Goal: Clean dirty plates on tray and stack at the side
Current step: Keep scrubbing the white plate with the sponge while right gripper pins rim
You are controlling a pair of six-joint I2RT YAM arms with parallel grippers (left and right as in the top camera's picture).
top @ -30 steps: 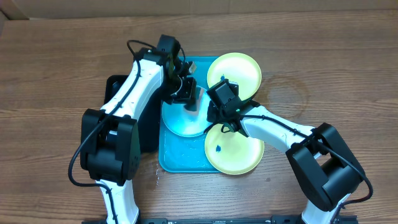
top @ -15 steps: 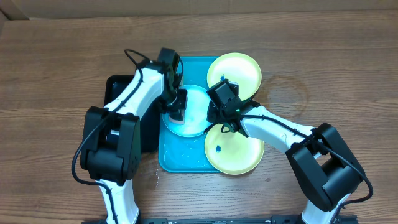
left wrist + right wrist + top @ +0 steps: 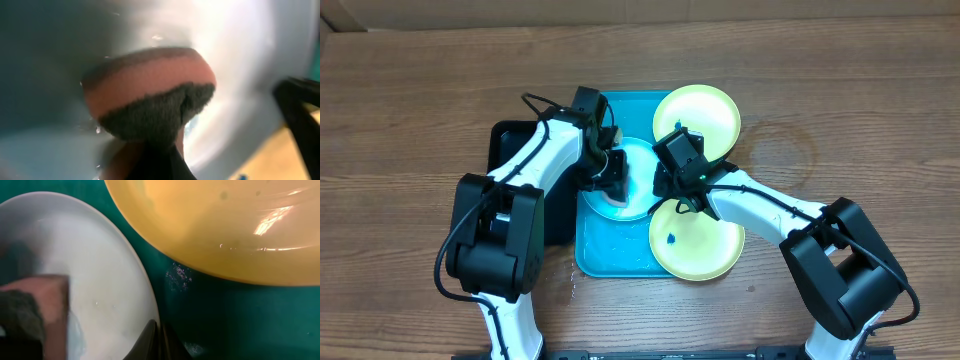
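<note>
- Overhead: bare wooden desk [image 3: 410, 100] on all sides, with plenty of open room to the right and front for a stack. Black tray [image 3: 505, 135] tight against the left of the blue tray [image 3: 610, 255].
- Nothing stacked at the side yet. Pale blue plate [image 3: 638, 165] mid-scrub under the left fingers [image 3: 610, 185]. Near yellow plate [image 3: 705, 250] with blue specks [image 3: 672, 238], overhanging the right rim, judged uncleaned. Far yellow plate [image 3: 705, 110] over the top right corner, a small blue speck visible.
- Right fingers [image 3: 665, 185] hemmed in between all three plates, so little slack there.
- Left wrist: fingers clamped on a sponge [image 3: 150, 95], pressed against the wet pale blue plate.
- Right wrist: fingers [image 3: 156, 340] together, tips at the pale blue plate's rim; pinching or only bracing, cannot tell. Yellow plate [image 3: 225, 225] near, with a strip of blue tray between.
</note>
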